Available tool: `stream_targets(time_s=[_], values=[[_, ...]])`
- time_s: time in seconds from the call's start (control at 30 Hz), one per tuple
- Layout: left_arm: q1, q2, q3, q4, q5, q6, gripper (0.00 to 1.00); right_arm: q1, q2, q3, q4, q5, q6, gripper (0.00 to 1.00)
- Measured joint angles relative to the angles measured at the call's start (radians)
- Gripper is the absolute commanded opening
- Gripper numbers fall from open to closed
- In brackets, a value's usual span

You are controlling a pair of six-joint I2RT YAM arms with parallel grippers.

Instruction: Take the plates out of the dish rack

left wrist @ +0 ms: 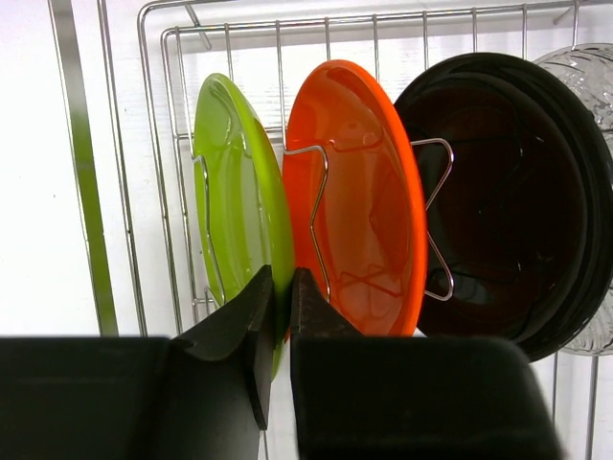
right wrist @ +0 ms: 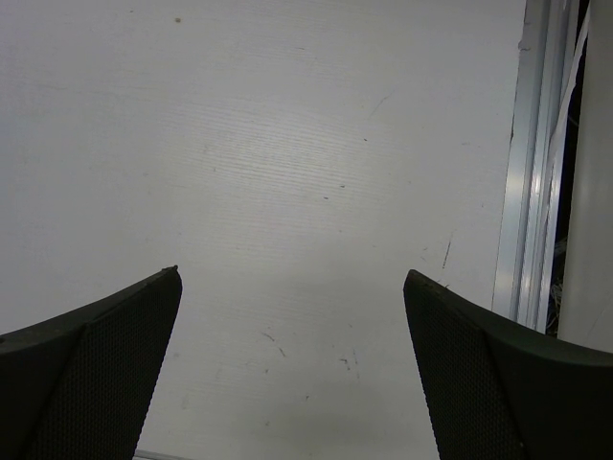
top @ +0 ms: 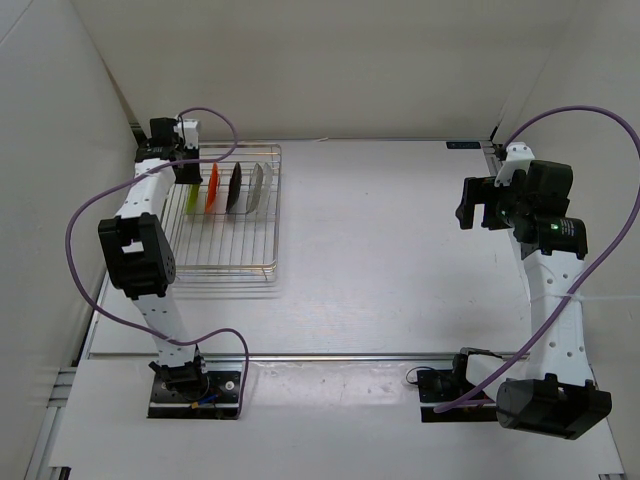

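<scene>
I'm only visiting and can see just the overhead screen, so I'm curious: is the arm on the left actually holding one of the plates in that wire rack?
Observer: Yes. Its wrist camera shows the left gripper pinched shut on the rim of the lime green plate.
Operator: Is that plate out of the rack?
Observer: No. It stands on edge inside the dish rack, with the orange plate upright right beside it.
Operator: And the other arm?
Observer: Its wrist camera shows the right gripper wide open above the table, with nothing between its fingers.
</scene>
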Motion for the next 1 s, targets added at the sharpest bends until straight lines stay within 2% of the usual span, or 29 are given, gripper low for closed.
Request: stream_targets(time_s=[0.23, 0.57, 0.73, 0.87, 1.0], values=[[-0.001, 0.000, 0.028, -0.029, -0.013, -0.035, 0.11, 0.000, 0.000, 0.000, 0.000, 0.001, 0.000, 1.00], [-0.037, -0.013, 0.216, -0.151, -0.011, -0.065, 0.11, 0.000, 0.002, 0.000, 0.000, 0.000, 0.000, 1.00], [-0.090, -0.074, 0.291, -0.200, -0.040, -0.003, 0.11, 0.000, 0.002, 0.000, 0.000, -0.006, 0.000, 1.00], [-0.184, -0.197, 0.296, -0.229, -0.083, 0.077, 0.11, 0.000, 0.006, 0.002, -0.005, -0.011, 0.001, 1.00], [-0.368, -0.338, 0.262, -0.211, -0.182, 0.195, 0.11, 0.000, 0.034, 0.048, -0.042, -0.070, 0.005, 1.00]])
